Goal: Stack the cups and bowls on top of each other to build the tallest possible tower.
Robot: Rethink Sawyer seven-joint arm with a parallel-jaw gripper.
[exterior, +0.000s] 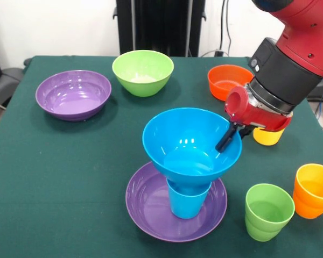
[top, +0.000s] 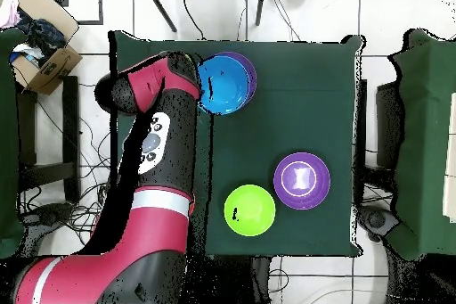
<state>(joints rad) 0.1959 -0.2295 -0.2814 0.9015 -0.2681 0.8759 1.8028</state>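
A wide purple bowl (exterior: 145, 207) sits at the table's near middle with an upright blue cup (exterior: 187, 201) in it. The deep blue bowl (exterior: 191, 142) is held just above that cup, to form the tower. My gripper (exterior: 230, 138) is at the blue bowl's right rim, reaching into it. The overhead view shows the blue bowl (top: 221, 84) over the purple one (top: 248, 67), next to my arm. The green cup (exterior: 268, 210) and orange cup (exterior: 314, 190) stand at the near right. The yellow cup (exterior: 268, 137) is partly hidden behind my gripper. The red cup is out of view.
A second purple bowl (exterior: 72, 94) sits far left, a light green bowl (exterior: 143, 71) far middle, and an orange bowl (exterior: 227, 81) far right behind my wrist. In the overhead view the purple bowl (top: 301, 179) and the green bowl (top: 248, 210) lie nearer my base.
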